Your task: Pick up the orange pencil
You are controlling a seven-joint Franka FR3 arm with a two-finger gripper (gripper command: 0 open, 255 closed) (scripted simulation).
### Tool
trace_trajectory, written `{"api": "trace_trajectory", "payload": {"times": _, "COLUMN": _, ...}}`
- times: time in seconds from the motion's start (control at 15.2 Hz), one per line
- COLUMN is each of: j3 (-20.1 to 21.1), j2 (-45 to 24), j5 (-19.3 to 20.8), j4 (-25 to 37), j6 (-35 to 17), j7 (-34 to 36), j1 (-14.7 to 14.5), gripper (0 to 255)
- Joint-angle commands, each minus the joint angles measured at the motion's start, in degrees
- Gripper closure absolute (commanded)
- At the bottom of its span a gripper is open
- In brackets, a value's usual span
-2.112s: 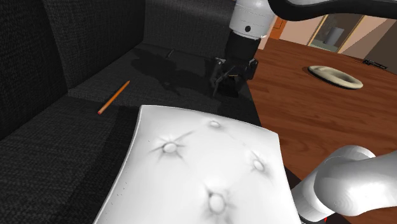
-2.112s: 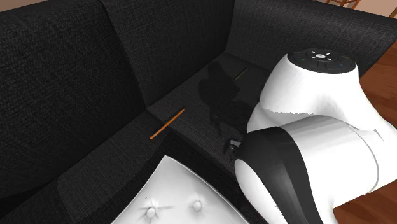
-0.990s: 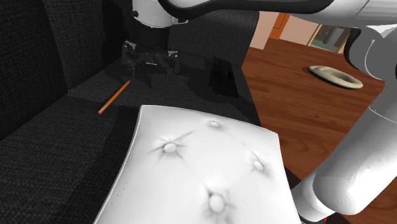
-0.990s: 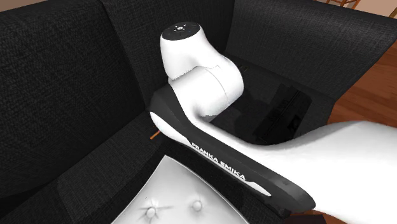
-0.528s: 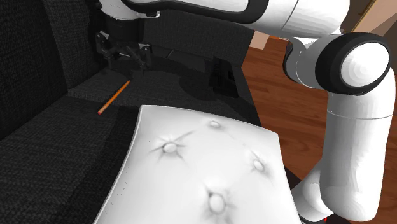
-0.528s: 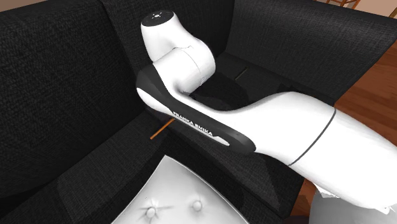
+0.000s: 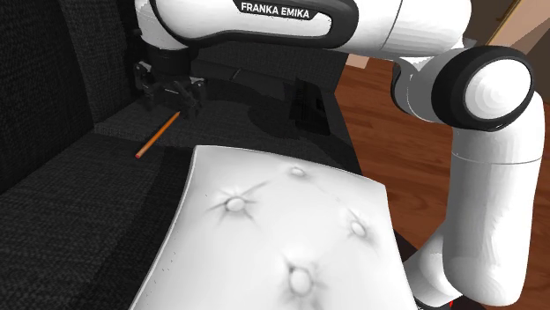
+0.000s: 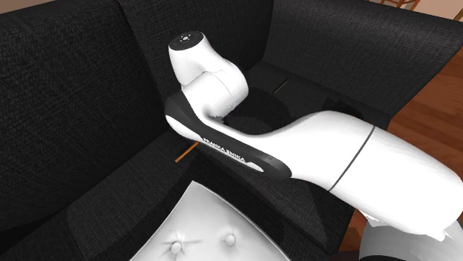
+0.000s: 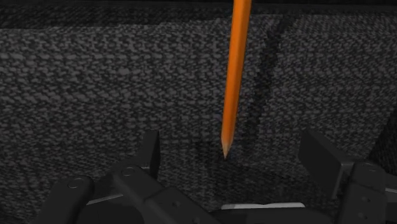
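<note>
The orange pencil lies flat on the black sofa seat, near the foot of the backrest. In the second exterior view the white arm hides all but a short stretch of the pencil. My gripper hangs just above the pencil's far end. In the wrist view the pencil runs straight away from the hand, its sharpened tip lying between the two fingers. My gripper is open, the left finger and right finger standing well apart, touching nothing.
A white tufted cushion fills the near part of the sofa. The sofa backrest rises close behind the gripper. A small dark object sits on the seat's far side, with wooden floor beyond it.
The arm has swung from the shoulder view's right across the sofa to the left, then dropped a little, so the gripper now hangs over the pencil's far end. The pencil has not moved.
</note>
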State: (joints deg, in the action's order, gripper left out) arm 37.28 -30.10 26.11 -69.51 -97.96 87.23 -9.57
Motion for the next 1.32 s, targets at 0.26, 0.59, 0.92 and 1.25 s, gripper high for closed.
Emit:
{"api": "trace_trajectory", "payload": {"times": 0.26, "j3": 0.0, "j2": 0.1, "j5": 0.0, "j4": -0.9, "j6": -0.8, "j7": 0.1, "j1": 0.3, "gripper": 255}}
{"api": "trace_trajectory", "payload": {"times": 0.59, "j3": 0.0, "j2": 0.2, "j5": -0.1, "j4": -1.2, "j6": -0.9, "j7": 0.2, "j1": 0.3, "gripper": 255}}
{"api": "trace_trajectory", "payload": {"times": 0.92, "j3": -0.1, "j2": -0.6, "j5": 0.2, "j4": 3.4, "j6": 2.7, "j7": -0.6, "j1": -0.9, "gripper": 255}}
{"api": "trace_trajectory", "payload": {"times": 1.25, "j3": -0.3, "j2": -1.9, "j5": 0.8, "j4": 9.7, "j6": 7.3, "j7": -1.5, "j1": -2.8, "gripper": 255}}
